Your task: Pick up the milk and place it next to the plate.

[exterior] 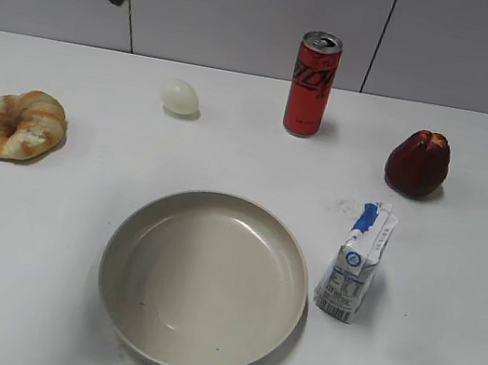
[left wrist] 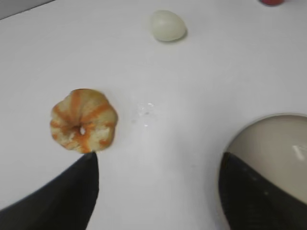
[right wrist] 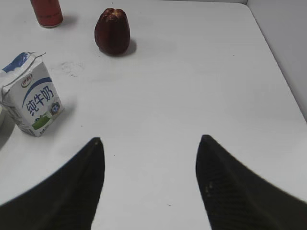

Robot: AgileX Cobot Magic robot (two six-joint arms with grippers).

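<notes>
The milk (exterior: 356, 261) is a small white carton with a blue top. It stands upright on the white table just right of the plate (exterior: 204, 280), a large round beige dish. The milk also shows at the left of the right wrist view (right wrist: 33, 96). My right gripper (right wrist: 149, 141) is open and empty, above bare table to the right of the milk. My left gripper (left wrist: 158, 158) is open and empty, above the table between a bun and the plate's rim (left wrist: 268, 139). Only part of the left arm shows at the top left of the exterior view.
A red soda can (exterior: 312, 83) stands at the back. A dark red fruit (exterior: 418, 162) lies back right, a pale egg (exterior: 180, 97) back left, a striped bun (exterior: 21, 124) at the left. The table's right edge (right wrist: 276, 62) meets a wall.
</notes>
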